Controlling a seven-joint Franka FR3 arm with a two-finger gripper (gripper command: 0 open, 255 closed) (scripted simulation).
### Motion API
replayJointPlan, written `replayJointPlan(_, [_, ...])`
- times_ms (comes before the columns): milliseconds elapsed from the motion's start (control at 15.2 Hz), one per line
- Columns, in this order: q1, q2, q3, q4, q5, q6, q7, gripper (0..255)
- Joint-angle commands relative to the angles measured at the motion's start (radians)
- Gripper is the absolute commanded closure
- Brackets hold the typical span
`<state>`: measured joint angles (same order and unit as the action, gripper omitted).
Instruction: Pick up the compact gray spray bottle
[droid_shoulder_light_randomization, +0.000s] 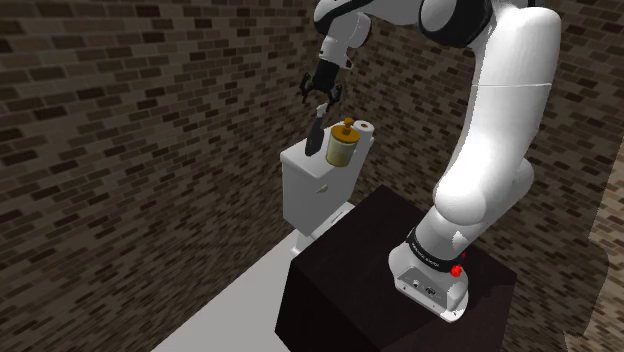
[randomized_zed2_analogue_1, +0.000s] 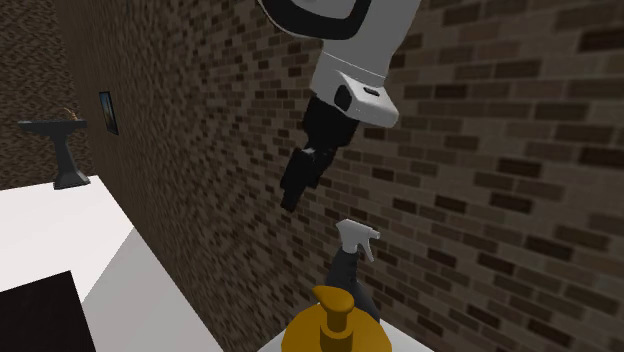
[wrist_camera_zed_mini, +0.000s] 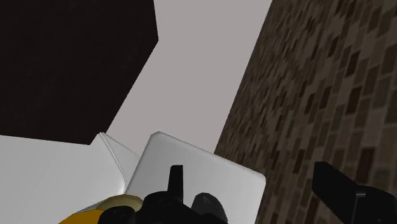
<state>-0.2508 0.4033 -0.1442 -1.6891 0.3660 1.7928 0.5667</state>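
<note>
2 black fingers (wrist_camera_zed_mini: 175, 181) stand spread wide apart with nothing between them. The gripper (droid_shoulder_light_randomization: 322, 98) is unclenched and hangs from the white arm (droid_shoulder_light_randomization: 500, 110) over a white toilet tank (droid_shoulder_light_randomization: 312, 188).

The spray bottle (droid_shoulder_light_randomization: 316, 135) stands upright on the tank lid, toward the lid's end at the shoulder view's left. It has a dark body and a pale grey trigger head. In the second exterior view the fingertips sit above the trigger head and off to that view's left, near but clear of it. No contact is seen in the shoulder view either.

1 yellow pump dispenser (droid_shoulder_light_randomization: 341, 146) stands just beside the bottle on the same lid, on the side toward the stand. 1 white paper roll (droid_shoulder_light_randomization: 365, 128) lies behind the dispenser at the lid's far end.

The tank backs onto a dark brick wall (droid_shoulder_light_randomization: 130, 120). The black stand (droid_shoulder_light_randomization: 350, 290) sits close to the tank's front, with pale floor (droid_shoulder_light_randomization: 235, 310) alongside. In the second exterior view, 1 small framed picture (randomized_zed2_analogue_1: 108, 112) hangs on the wall, far off.

In the wrist view the lid's pale corner lies under the fingers. Dark rounded shapes sit by the near finger's base; I cannot tell what they are.
</note>
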Motion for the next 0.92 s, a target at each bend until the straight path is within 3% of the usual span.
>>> replayJointPlan(0, [-0.025, 0.072, -0.008, 0.059, 0.036, -0.004, 0.024, 0])
replayJointPlan(660, [-0.167, 0.394, -0.029, 0.312, 0.198, -0.017, 0.150, 0])
replayJointPlan(858, [-0.169, 0.418, -0.025, 0.312, 0.202, 0.005, 0.140, 0])
